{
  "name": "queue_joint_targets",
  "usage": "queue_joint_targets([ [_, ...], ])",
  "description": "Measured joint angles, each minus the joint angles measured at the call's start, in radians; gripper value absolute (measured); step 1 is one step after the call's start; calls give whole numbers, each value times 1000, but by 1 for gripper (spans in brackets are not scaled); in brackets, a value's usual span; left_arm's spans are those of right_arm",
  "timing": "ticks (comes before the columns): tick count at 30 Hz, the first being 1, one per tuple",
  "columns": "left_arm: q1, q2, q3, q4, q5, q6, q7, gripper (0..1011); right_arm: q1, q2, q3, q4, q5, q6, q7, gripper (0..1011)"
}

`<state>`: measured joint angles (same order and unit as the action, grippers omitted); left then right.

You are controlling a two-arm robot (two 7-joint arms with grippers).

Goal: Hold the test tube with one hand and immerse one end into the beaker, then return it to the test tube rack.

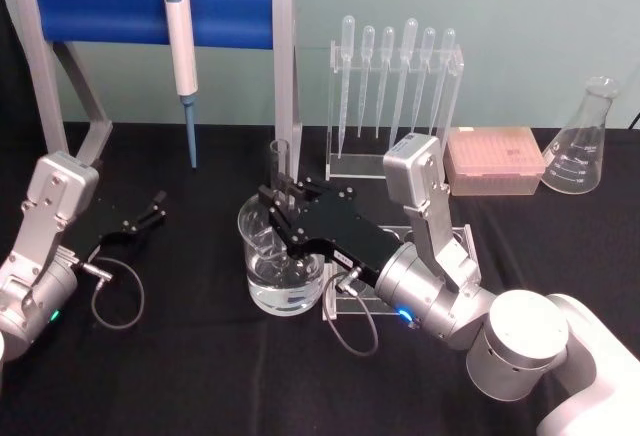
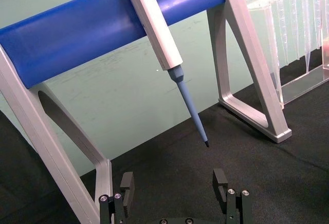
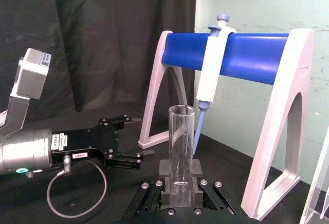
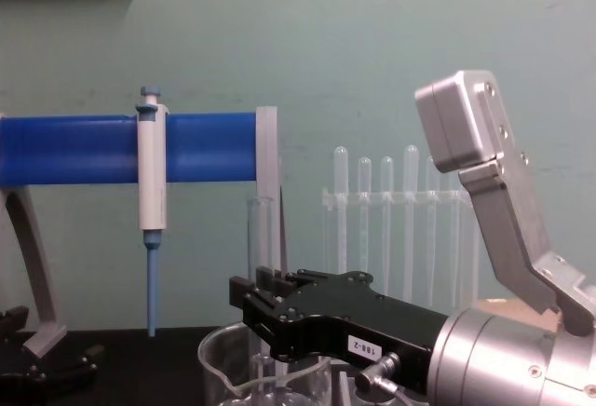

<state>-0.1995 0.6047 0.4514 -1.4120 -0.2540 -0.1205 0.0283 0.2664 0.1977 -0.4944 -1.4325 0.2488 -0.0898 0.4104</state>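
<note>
The test tube (image 1: 279, 161) stands upright with my right gripper (image 1: 278, 199) shut on its middle, directly above the beaker (image 1: 252, 231). The tube's lower end reaches down inside the beaker, which holds clear water at the bottom. From the right wrist, the tube (image 3: 181, 142) rises between the two black fingers of the right gripper (image 3: 181, 173). In the chest view the tube (image 4: 258, 234) passes through the right gripper (image 4: 265, 292) into the beaker (image 4: 216, 361). My left gripper (image 1: 152, 211) rests open on the black table at the left, apart from the beaker, and is seen open from its own wrist (image 2: 174, 187).
A blue-barred stand (image 1: 100, 8) at the back left carries a hanging pipettor (image 1: 183, 51). A clear rack of plastic pipettes (image 1: 395, 86), a pink tip box (image 1: 493, 159) and a conical flask (image 1: 585, 141) line the back right. A clear acrylic stand (image 1: 345, 301) sits just right of the beaker.
</note>
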Motion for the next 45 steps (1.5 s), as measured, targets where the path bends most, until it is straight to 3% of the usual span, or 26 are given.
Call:
queue_joint_targets([
  [45, 0, 0, 0, 0, 0, 0, 0, 1000, 0, 0, 0, 1, 1, 0, 0, 228],
])
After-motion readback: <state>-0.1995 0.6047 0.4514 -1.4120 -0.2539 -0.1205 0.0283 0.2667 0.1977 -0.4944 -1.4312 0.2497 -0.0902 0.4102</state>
